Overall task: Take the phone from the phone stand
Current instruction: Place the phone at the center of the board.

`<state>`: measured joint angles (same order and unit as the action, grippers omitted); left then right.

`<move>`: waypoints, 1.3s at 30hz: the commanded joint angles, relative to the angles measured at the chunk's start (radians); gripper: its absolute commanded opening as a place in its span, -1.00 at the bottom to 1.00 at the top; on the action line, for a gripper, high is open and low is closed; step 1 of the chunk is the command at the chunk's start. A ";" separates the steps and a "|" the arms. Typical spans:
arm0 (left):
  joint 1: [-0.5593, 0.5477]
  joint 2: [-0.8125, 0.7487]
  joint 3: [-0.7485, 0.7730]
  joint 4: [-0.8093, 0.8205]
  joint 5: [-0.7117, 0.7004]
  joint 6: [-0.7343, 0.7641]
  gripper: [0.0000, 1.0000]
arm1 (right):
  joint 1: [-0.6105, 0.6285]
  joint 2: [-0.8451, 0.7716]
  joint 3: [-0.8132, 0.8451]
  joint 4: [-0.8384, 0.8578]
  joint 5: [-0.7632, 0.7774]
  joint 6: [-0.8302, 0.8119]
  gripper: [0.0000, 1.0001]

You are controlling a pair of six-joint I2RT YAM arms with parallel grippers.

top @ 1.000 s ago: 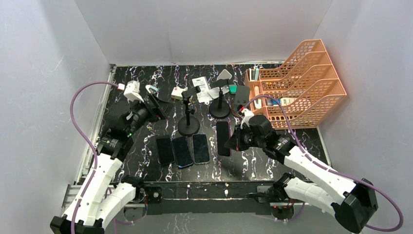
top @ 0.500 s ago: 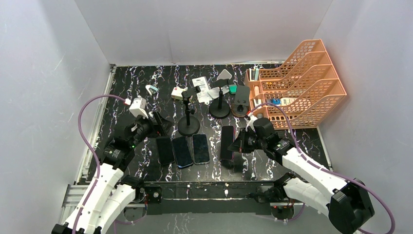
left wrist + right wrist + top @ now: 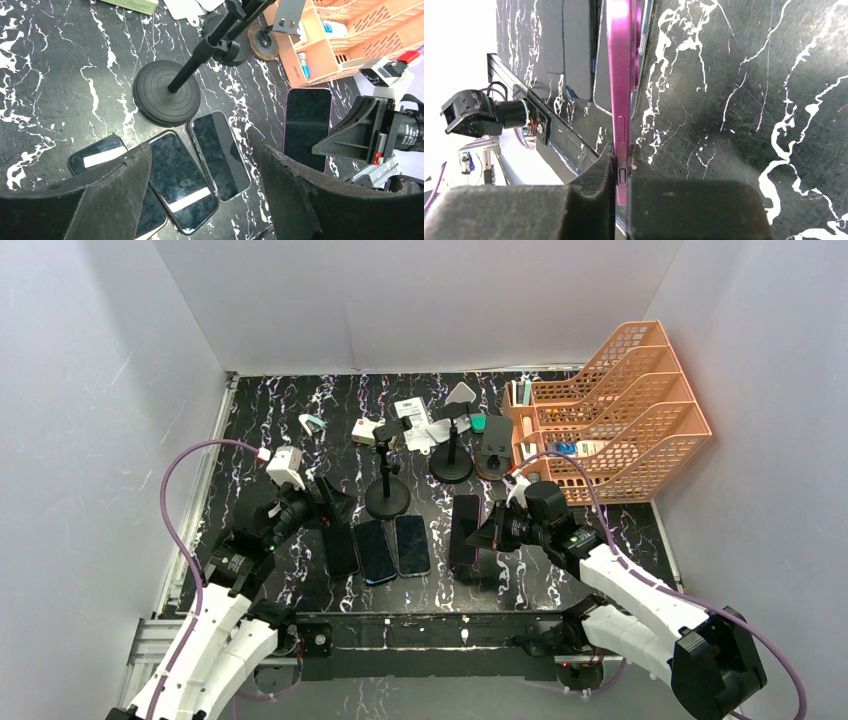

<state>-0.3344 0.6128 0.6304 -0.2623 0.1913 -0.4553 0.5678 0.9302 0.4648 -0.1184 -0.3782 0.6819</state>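
On the black marbled worktop [image 3: 260,420] we see three dark phones [image 3: 376,548] lying flat side by side near the middle, just toward 6 o'clock from a phone stand [image 3: 386,497] with a round black base. A second stand [image 3: 452,466] rises beside it toward 2 o'clock, and small white and green items lie scattered at the far edge.

The purple phone [image 3: 464,528] is off the stands, held on edge just to the 3 o'clock side of the flat phones. Our right end effector [image 3: 490,536] is pinched tight on its thin purple side; in the right wrist view the pads [image 3: 594,185] squeeze the edge near a side button. Whether its lower edge touches the worktop we cannot tell.

Our left end effector [image 3: 328,502] hangs spread wide and empty above the leftmost flat phone, well apart from the purple one.

At 2 o'clock an orange tiered file rack [image 3: 620,410] holds a few small boxes in its lower compartments.
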 commanded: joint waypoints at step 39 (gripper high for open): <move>-0.043 -0.018 -0.008 -0.036 -0.142 -0.048 0.61 | -0.014 0.274 0.081 -0.033 0.133 0.005 0.75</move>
<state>-0.3626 0.6041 0.6132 -0.2626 0.1886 -0.4641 0.5564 1.3453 0.5278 -0.0208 -0.4351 0.6785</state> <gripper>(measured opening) 0.789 0.790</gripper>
